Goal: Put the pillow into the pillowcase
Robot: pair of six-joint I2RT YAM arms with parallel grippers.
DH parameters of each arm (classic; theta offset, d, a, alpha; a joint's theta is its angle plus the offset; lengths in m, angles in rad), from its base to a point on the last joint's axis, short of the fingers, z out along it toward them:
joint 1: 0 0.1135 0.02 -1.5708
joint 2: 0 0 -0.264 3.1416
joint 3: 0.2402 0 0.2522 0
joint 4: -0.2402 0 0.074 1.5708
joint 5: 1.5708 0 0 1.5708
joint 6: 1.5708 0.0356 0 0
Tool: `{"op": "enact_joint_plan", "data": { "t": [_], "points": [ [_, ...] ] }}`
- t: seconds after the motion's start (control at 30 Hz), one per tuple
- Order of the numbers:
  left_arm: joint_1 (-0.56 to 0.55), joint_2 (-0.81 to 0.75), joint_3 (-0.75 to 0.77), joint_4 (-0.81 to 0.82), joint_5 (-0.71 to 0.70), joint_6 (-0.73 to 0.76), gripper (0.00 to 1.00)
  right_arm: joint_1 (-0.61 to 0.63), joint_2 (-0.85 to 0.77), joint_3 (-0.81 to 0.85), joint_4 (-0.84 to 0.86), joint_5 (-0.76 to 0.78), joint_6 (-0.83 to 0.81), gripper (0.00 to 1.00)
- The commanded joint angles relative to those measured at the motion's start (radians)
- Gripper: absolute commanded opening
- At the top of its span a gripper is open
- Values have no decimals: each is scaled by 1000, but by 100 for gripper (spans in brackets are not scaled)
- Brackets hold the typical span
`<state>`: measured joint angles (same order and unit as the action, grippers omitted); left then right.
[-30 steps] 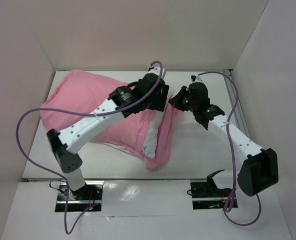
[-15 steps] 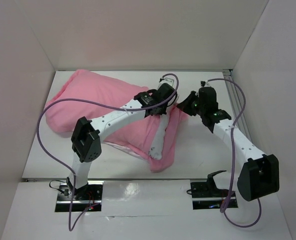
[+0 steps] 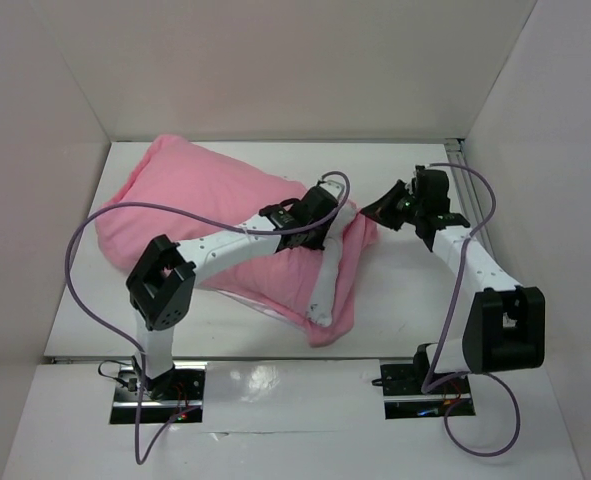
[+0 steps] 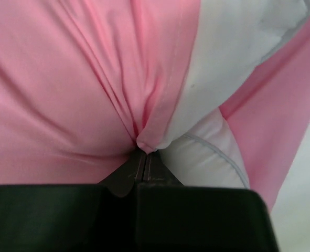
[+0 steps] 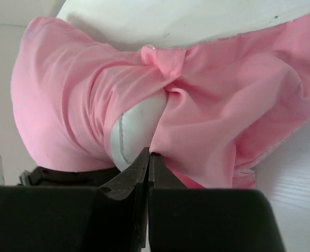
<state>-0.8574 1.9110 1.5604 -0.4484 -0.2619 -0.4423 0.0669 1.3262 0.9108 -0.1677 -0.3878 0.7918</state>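
Observation:
The pink pillowcase (image 3: pixel 215 205) lies across the table with the pillow inside it. Only a white strip of the pillow (image 3: pixel 325 283) shows at the open right end. My left gripper (image 3: pixel 341 216) sits on top of that end, shut on a pinched fold of pink cloth (image 4: pixel 144 146) beside the white pillow (image 4: pixel 233 58). My right gripper (image 3: pixel 374 211) comes in from the right. It is shut on the pillowcase's edge (image 5: pixel 196 131), next to a bulging corner of the pillow (image 5: pixel 139 126).
White walls (image 3: pixel 35 150) close in the table (image 3: pixel 415 290) on the left, back and right. The left arm's purple cable (image 3: pixel 80 240) loops over the near left part. The right arm's elbow (image 3: pixel 503 330) stands at the near right.
My left gripper has shut on the pillowcase near its open end. The right arm has pulled back and to the right, drawing the pink cloth that way. Less white pillow shows now.

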Motion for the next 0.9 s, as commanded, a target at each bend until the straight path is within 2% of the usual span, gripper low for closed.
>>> {"op": "enact_joint_plan", "data": {
  "t": [0.0,0.13,0.27,0.37,0.47,0.6,0.77,0.87],
  "points": [
    [-21,80,-115,-303,182,83,0,-59,7,172,365,-32,81,0],
    [-32,169,-103,-326,193,94,0,-59,-19,181,479,-115,133,0],
    [-32,233,-94,-326,193,83,0,-59,-132,159,533,-197,153,0],
    [-32,266,-69,-317,216,73,0,-59,-174,149,502,-258,153,0],
    [3,266,-60,-293,230,51,0,-59,-231,102,430,-260,124,0],
    [24,246,-27,-283,253,40,0,-49,-254,62,199,-240,0,0],
    [73,188,-29,-265,305,1,0,-39,-289,-35,-139,27,-138,0],
    [116,129,-49,-244,369,-21,0,-27,-274,-56,-245,127,-193,35]
  ]
}}
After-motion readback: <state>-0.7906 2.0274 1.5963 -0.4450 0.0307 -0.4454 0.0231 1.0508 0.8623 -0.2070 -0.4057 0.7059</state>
